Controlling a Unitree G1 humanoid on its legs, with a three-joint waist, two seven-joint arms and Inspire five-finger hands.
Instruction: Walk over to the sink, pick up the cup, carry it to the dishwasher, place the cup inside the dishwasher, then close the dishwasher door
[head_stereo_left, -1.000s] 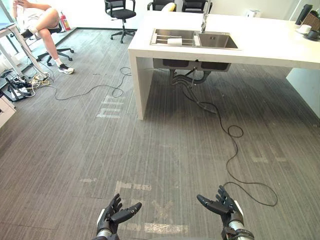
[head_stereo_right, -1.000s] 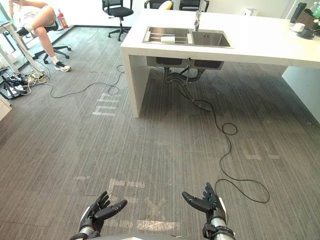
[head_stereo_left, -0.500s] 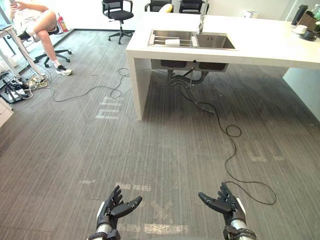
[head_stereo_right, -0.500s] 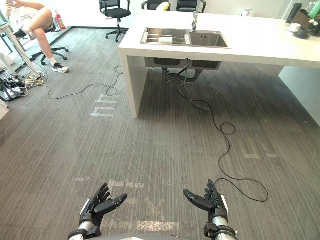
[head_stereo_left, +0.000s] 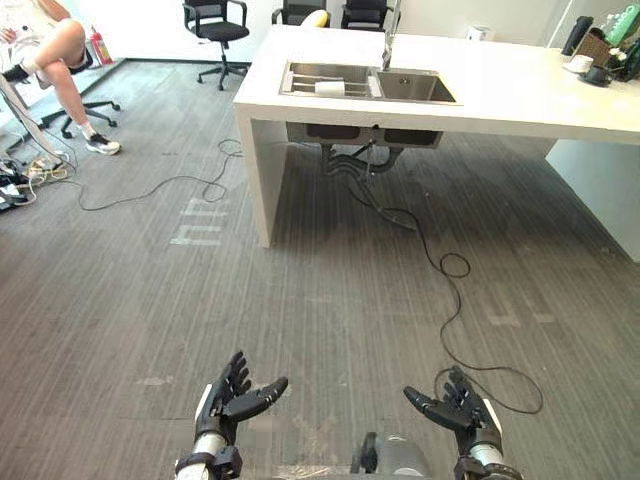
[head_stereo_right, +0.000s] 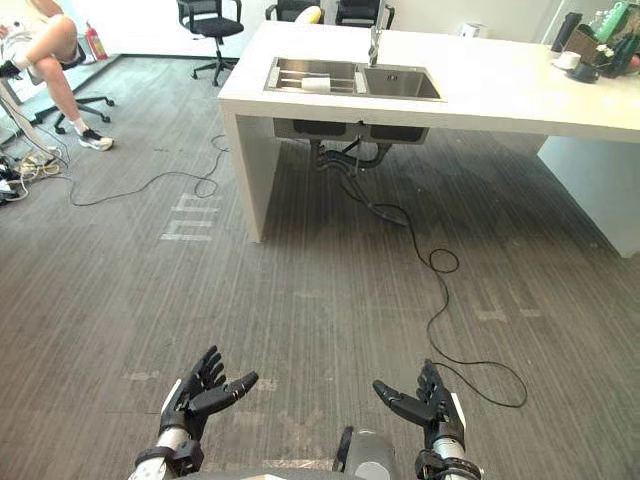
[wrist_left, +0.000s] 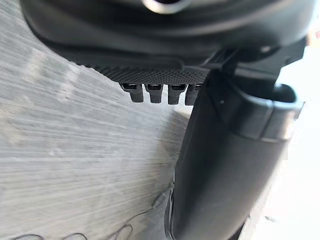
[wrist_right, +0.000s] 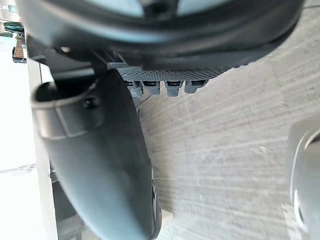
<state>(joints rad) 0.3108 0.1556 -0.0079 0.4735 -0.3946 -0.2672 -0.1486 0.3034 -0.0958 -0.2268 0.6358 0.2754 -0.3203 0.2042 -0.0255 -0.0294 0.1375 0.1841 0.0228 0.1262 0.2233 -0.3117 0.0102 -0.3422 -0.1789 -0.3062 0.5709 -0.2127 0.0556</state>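
**A:** How are the hands set?

**B:** The left hand (head_stereo_left: 232, 395) and the right hand (head_stereo_left: 455, 410) hang low in front of the robot, above the grey floor (head_stereo_left: 300, 300). The palms are turned toward each other, the fingers are spread and nearly straight, and the thumbs point inward. Neither hand has hold of anything.

**A:** And the cup?

**B:** It is well apart from both hands. A small white thing, most likely the cup (head_stereo_left: 329, 88), lies on the wire rack (head_stereo_left: 300, 80) in the left basin of the sink (head_stereo_left: 415, 88). The sink is sunk into the white tabletop (head_stereo_left: 500, 90) across the floor, and the tap (head_stereo_left: 388, 30) rises behind the basins.

**A:** How will it handle?

**B:** By its look it is probably light, rigid and smooth-walled. It could slip in a loose hold and chip if knocked against the steel. It is too small here to tell whether it has a handle or which way its mouth faces.

**A:** Where should the robot take it?

**B:** Likely round the body, thumb on one side and fingers on the other. The hand would come from above, since the cup sits below the sink's rim. A full wrap seems safer than a fingertip pinch.

**A:** Is anyone nearby?

**B:** A person (head_stereo_left: 60, 45) sits at the far left, well clear of the sink.
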